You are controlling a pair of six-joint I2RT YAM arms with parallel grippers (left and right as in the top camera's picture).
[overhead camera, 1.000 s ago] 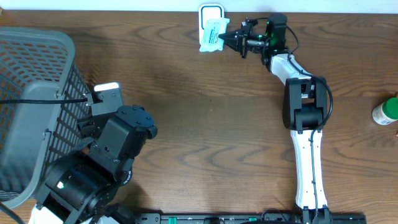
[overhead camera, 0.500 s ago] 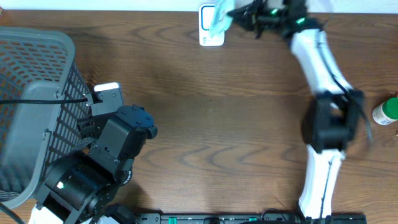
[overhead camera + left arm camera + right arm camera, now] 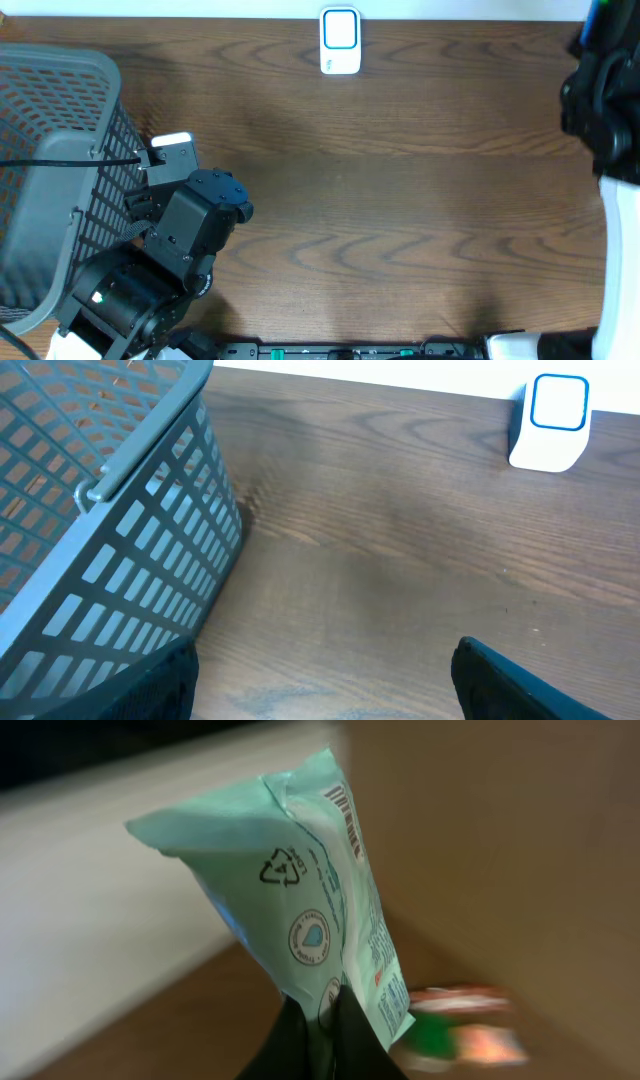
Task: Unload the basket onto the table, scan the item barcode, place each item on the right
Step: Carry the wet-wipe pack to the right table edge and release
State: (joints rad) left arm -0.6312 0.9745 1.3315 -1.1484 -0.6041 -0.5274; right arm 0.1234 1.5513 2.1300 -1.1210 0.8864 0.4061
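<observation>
The right gripper [image 3: 318,1025] is pressed fully together on the bottom edge of the green packet [image 3: 310,900]. The packet stands upright above the fingers, with its printed side toward the wrist camera. A second ago this packet was held just at the scanner [image 3: 340,40] at the far edge of the table [image 3: 400,200]. Now the right arm [image 3: 605,110] has swung to the right border of the overhead view, and the packet is not seen there any more. I judge that the presenting is over; whether the code was read, I cannot tell.

Near the robot's base, the left gripper [image 3: 320,695] hangs wide apart and empty beside the grey basket [image 3: 50,150]. The way across the wood toward the basket looks free. Behind the packet a green and red thing [image 3: 460,1030] is too blurred to name.
</observation>
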